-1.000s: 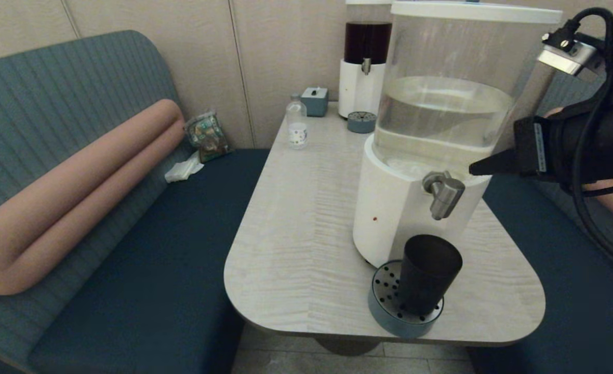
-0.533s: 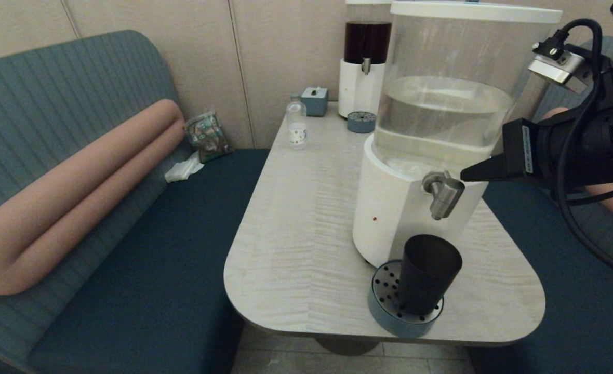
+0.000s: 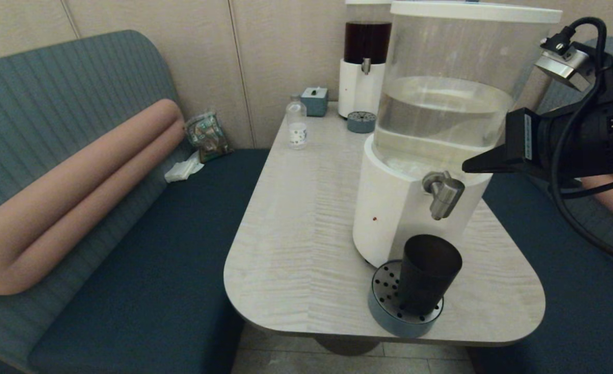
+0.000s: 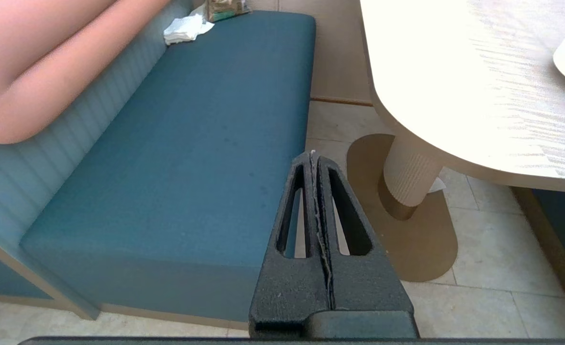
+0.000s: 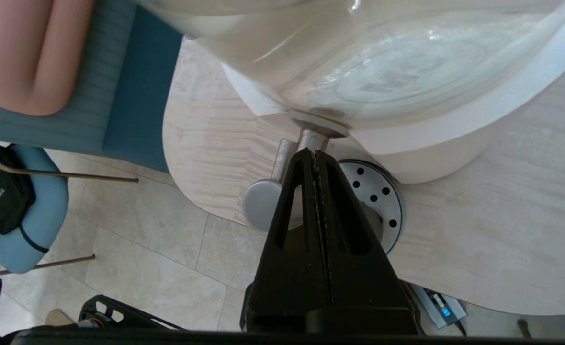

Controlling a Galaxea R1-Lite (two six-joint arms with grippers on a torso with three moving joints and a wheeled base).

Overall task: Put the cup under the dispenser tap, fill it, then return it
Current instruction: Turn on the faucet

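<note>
While the cup (image 3: 429, 272) stands upright on the perforated drip tray (image 3: 384, 296) at the near worktop (image 3: 301, 228) edge, directly beneath the dispenser tap (image 3: 443, 193), no hand touches it. The right hand (image 3: 467, 167) is level at about 2 o'clock from the tap, its tip just beside the dispenser's white base (image 3: 389, 208), fingers pressed together on nothing; the right wrist view shows the tip (image 5: 313, 154) close to the tap's stem (image 5: 313, 139). The left hand (image 4: 313, 158) hangs low beside the worktop, over the floor (image 4: 483, 258) next to the blue bench seat (image 4: 191, 143), fingers pressed together, empty. At 11 o'clock from the cup, far across the worktop, stand a small clear bottle (image 3: 296, 124) and a dark-liquid dispenser (image 3: 364, 62).
</note>
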